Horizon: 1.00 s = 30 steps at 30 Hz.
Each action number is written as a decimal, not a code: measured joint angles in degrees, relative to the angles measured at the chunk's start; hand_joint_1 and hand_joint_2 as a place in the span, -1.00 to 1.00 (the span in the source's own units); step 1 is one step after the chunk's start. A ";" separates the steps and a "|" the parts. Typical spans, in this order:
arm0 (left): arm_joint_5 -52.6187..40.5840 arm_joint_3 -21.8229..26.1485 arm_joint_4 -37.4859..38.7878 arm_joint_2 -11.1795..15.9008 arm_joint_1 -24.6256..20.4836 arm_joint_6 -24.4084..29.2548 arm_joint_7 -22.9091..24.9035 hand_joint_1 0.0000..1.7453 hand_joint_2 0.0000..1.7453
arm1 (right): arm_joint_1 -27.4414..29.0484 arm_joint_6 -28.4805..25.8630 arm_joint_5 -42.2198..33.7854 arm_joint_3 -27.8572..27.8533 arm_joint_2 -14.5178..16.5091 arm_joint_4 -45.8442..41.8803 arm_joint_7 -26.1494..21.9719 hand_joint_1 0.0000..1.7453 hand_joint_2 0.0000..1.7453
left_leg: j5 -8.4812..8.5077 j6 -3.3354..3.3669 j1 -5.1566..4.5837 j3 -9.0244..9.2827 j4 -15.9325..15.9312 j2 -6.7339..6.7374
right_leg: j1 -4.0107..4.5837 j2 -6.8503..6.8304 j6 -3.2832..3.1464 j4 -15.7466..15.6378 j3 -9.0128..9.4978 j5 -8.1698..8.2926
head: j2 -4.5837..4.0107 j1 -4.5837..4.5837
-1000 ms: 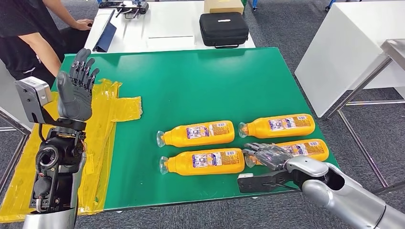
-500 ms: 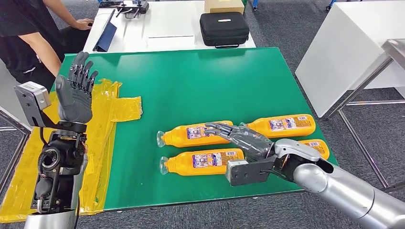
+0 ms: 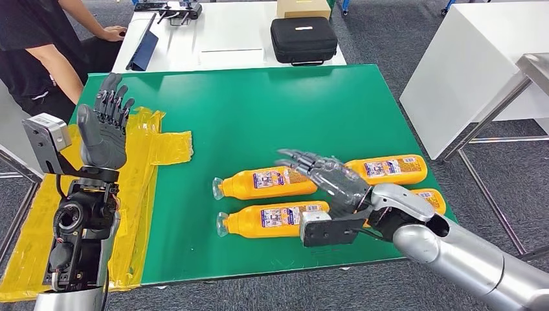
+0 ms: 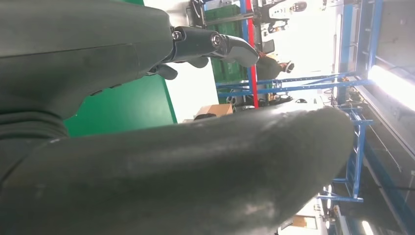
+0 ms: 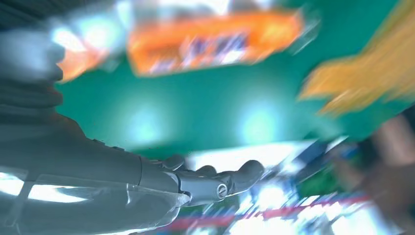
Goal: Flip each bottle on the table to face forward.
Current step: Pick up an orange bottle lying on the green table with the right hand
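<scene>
Several orange bottles lie on their sides on the green table (image 3: 259, 110), labels up, caps pointing left. The far left bottle (image 3: 265, 182) and near left bottle (image 3: 272, 219) lie one behind the other. A far right bottle (image 3: 388, 169) lies behind a near right bottle (image 3: 427, 198) that my right forearm partly hides. My right hand (image 3: 327, 176) hovers open above the bottles, fingers stretched toward the far left one, holding nothing. In the blurred right wrist view an orange bottle (image 5: 215, 41) shows beyond the fingers (image 5: 215, 183). My left hand (image 3: 103, 126) is raised upright and open over the yellow tape.
Yellow tape (image 3: 139, 162) covers the table's left part. A person (image 3: 39, 45) sits at the far left by a white table (image 3: 213, 32) bearing a black case (image 3: 303, 40). A white cabinet (image 3: 466, 71) and metal frame stand to the right.
My right hand has lifted off the near right bottle and swung left and away from me, ending open above the bottles. My left hand stays raised.
</scene>
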 joint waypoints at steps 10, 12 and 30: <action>0.34 -1.16 0.67 -0.66 -0.44 1.01 0.24 -1.00 -1.00 | -3.61 -10.02 0.99 9.61 4.77 14.34 4.22 -1.00 1.00 | 0.00 -0.01 0.03 -0.01 0.00 0.07 | 0.03 0.02 0.00 0.01 -0.03 -0.01 | 0.00 0.02; 0.51 -1.55 0.92 -0.79 -0.66 1.27 0.47 -1.00 -1.00 | -3.81 -11.20 0.35 11.89 6.97 16.43 5.03 -1.00 1.00 | 0.00 -0.01 0.04 -0.01 0.00 0.08 | 0.04 0.03 0.00 0.01 -0.04 -0.01 | 0.00 0.01; 0.91 -1.35 1.88 -0.63 -1.27 2.50 1.21 -1.00 -1.00 | -5.56 -9.75 4.48 21.61 13.45 14.84 11.58 -1.00 1.00 | 0.00 -0.02 0.04 -0.02 0.00 0.06 | 0.02 0.02 -0.01 0.01 -0.06 -0.01 | 0.00 0.02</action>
